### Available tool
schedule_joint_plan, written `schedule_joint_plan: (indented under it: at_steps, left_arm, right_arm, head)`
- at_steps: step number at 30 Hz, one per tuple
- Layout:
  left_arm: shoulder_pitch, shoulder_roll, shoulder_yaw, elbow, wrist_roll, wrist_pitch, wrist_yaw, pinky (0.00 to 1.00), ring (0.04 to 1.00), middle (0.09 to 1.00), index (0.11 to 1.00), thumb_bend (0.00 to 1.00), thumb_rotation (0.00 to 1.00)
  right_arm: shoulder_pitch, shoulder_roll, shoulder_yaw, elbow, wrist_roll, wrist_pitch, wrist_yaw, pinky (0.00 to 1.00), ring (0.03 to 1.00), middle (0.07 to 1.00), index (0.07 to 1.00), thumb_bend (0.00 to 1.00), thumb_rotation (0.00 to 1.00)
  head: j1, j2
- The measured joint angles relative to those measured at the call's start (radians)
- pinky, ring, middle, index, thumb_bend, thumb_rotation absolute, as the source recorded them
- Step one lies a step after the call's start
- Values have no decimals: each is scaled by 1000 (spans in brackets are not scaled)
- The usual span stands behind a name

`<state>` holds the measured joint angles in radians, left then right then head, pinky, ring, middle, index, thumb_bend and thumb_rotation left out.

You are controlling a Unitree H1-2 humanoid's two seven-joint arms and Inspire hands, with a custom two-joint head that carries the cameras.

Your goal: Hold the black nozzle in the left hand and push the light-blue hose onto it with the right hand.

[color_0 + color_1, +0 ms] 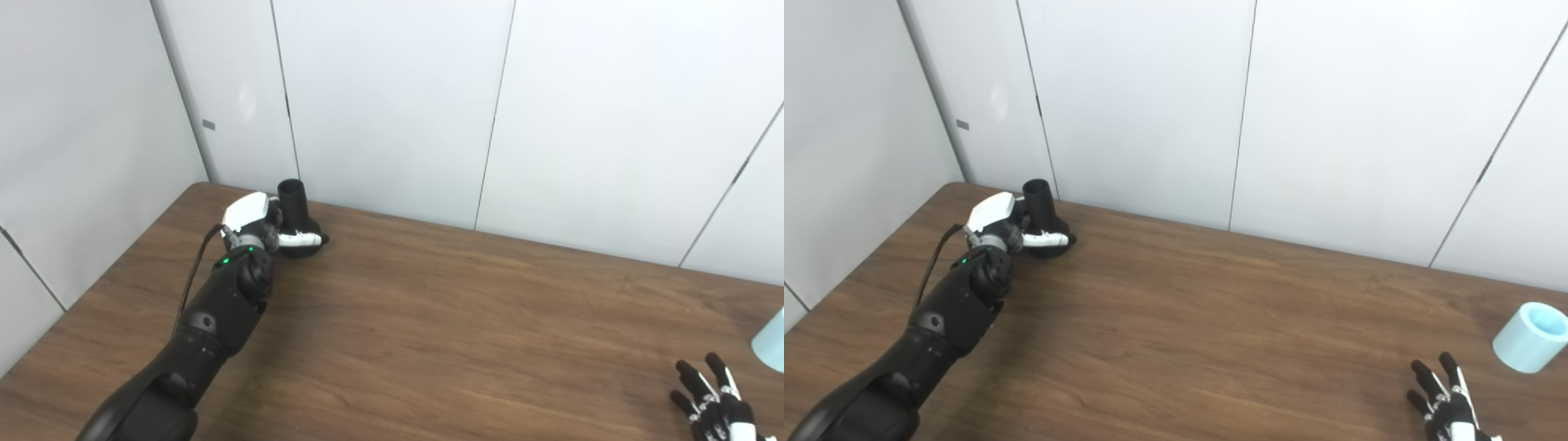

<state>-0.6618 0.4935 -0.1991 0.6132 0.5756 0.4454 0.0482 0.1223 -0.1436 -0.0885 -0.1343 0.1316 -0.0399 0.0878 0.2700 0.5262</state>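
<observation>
Black and upright, the nozzle point(1044, 214) stands on its flared base at the far left corner of the wooden counter point(1213, 318), close to the white wall panels point(1335, 122). The left hand point(1004, 229) reaches it from the near side: its white-backed palm sits just beside the nozzle's neck and a white finger point(1047, 239) curls across the front of the base, touching it, so the hand is wrapped around the nozzle, which rests on the counter. The light-blue hose point(1528, 337), a short tube lying tilted with its open end up, sits at the counter's far right, well apart from the nozzle. The right hand point(1448, 407) is near it at the lower edge, fingers spread and holding nothing.
</observation>
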Motion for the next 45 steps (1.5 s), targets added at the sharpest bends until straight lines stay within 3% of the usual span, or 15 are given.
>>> schedule_joint_plan:
  at_steps: [1, 2, 3, 4, 5, 7, 14, 20, 31, 37, 39, 45]
  left_arm:
    - [0, 1, 3, 1, 1, -6, 3, 519, 607, 652, 744, 881, 350]
    - [-1, 1, 11, 1, -4, -15, 3, 436, 524, 582, 695, 843, 171]
    - [-2, 1, 20, 1, -9, -24, 1, 408, 495, 559, 679, 830, 110]
    - [-2, 2, 28, 0, -17, -27, -4, 451, 523, 570, 648, 812, 56]
    - [-2, 3, 33, -1, -29, -28, -9, 530, 576, 601, 556, 637, 48]
    - [-2, 5, 35, -1, -37, -36, -14, 553, 584, 554, 498, 547, 12]
    - [18, 12, -6, -30, -22, -32, -12, 506, 554, 533, 474, 516, 0]
    - [19, 11, -37, -33, -17, -49, -5, 511, 566, 533, 475, 515, 0]
    - [45, 10, -50, -82, -1, -53, -6, 517, 561, 543, 466, 514, 0]
    - [110, 2, -19, -169, -8, -67, 0, 479, 525, 510, 479, 519, 0]
    - [132, -3, -2, -196, -9, -71, 7, 457, 446, 507, 485, 506, 0]
    - [259, -34, 5, -399, -1, -67, 13, 430, 428, 504, 487, 503, 0]
  right_arm:
    - [4, 1, 1, -5, -1, 1, -3, 931, 945, 886, 988, 606, 1000]
    - [8, 2, 2, -8, -1, 2, -3, 930, 942, 885, 988, 605, 1000]
    - [9, 2, 3, -11, 0, 5, -4, 930, 941, 884, 988, 605, 1000]
    - [11, 2, 3, -13, 1, 7, -4, 931, 939, 883, 988, 597, 999]
    - [12, 2, 3, -16, 3, 11, -4, 929, 937, 882, 989, 594, 1000]
    - [16, 3, 3, -23, 5, 17, -4, 934, 935, 882, 993, 582, 1000]
    - [26, 4, 4, -42, 9, 34, -6, 909, 920, 867, 989, 568, 1000]
    - [32, 3, 11, -57, 7, 48, -7, 965, 937, 864, 997, 551, 1000]
    - [32, -2, 19, -63, -23, 50, -6, 936, 917, 841, 985, 529, 1000]
    - [32, -2, 25, -63, -41, 47, -7, 952, 927, 843, 979, 525, 1000]
    - [31, -2, 26, -62, -42, 47, -7, 951, 924, 846, 974, 521, 1000]
    - [29, -2, 28, -54, -50, 35, -13, 922, 904, 839, 966, 523, 1000]
  head:
    - [0, 0]
    - [0, 3]
    - [2, 3]
    - [2, 3]
    - [-2, 8]
    - [-2, 9]
    - [0, 17]
    - [0, 21]
    - [-14, 25]
    - [-29, 32]
    - [-35, 34]
    - [-64, 43]
